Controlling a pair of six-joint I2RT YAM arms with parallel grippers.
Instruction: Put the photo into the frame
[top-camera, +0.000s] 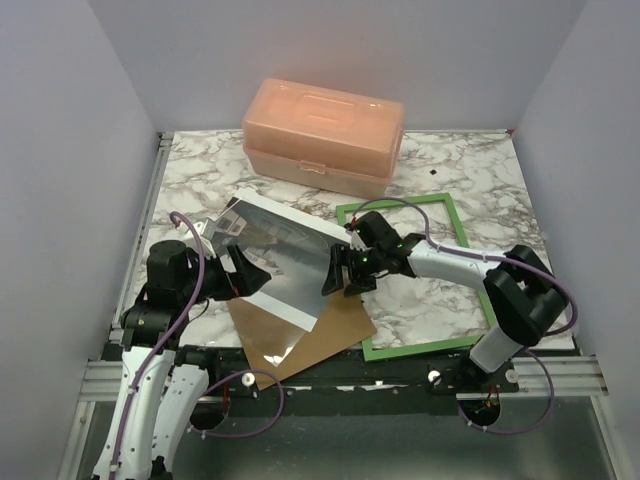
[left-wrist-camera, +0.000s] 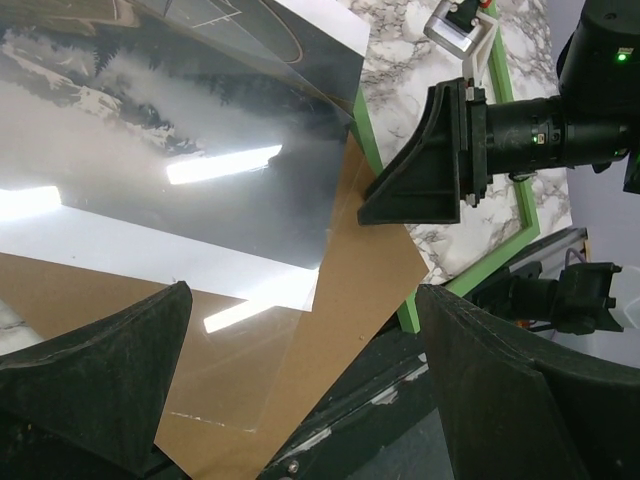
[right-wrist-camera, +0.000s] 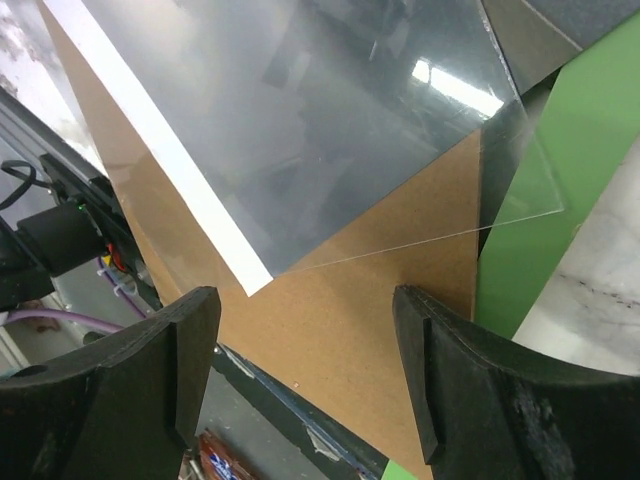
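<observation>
Photo (top-camera: 280, 262) lies at a slant in the middle of the desk (top-camera: 460, 170), its glossy face up and catching bright streaks of light, its white border along the near edge. It is outside the frame (top-camera: 420, 347), which lies flat just to its right, green face showing, with marble visible through its opening. The photo's far right corner comes close to the frame's left rail; whether they touch I cannot tell.

Under the photo's near part sits a brown backing board (top-camera: 325, 335), one corner of it reaching to the frame's left rail. A clear sheet (left-wrist-camera: 235, 375) lies over the board; in the right wrist view one of its corners reaches out over the green rail.

Right gripper (right-wrist-camera: 305, 300) hangs at the photo's right edge, between photo and frame, with its jaws apart and nothing between them. Left gripper (left-wrist-camera: 300, 300) hangs at the photo's left side, pointing across it toward the other arm, with its jaws spread wide and holding nothing.

Farther back on the desk, well apart from the photo, stands a peach plastic box (top-camera: 325, 135) with its lid shut
</observation>
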